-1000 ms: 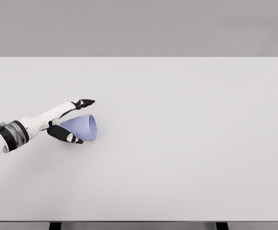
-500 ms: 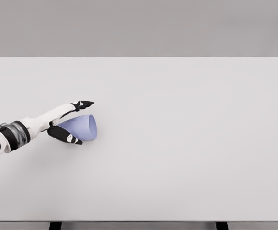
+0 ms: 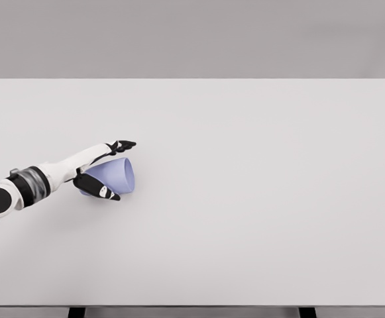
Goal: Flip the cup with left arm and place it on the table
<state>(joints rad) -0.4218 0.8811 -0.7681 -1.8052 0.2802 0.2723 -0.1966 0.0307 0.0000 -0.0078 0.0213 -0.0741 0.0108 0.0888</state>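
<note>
A pale blue cup (image 3: 118, 176) lies on its side on the white table (image 3: 258, 199), left of the middle, with its wide mouth facing right. My left hand (image 3: 124, 170) reaches in from the left edge and straddles the cup's narrow end. The straight fingers (image 3: 122, 144) lie along the far side and the thumb (image 3: 105, 192) along the near side. The hand is open and does not clamp the cup. The cup's base is hidden behind the palm. My right arm does not show.
The table's front edge runs along the bottom of the view, with two dark legs (image 3: 77, 311) below it. A grey wall stands behind the far edge.
My left hand has slid a little to the right, further along the cup's sides. The cup has stayed where it lay.
</note>
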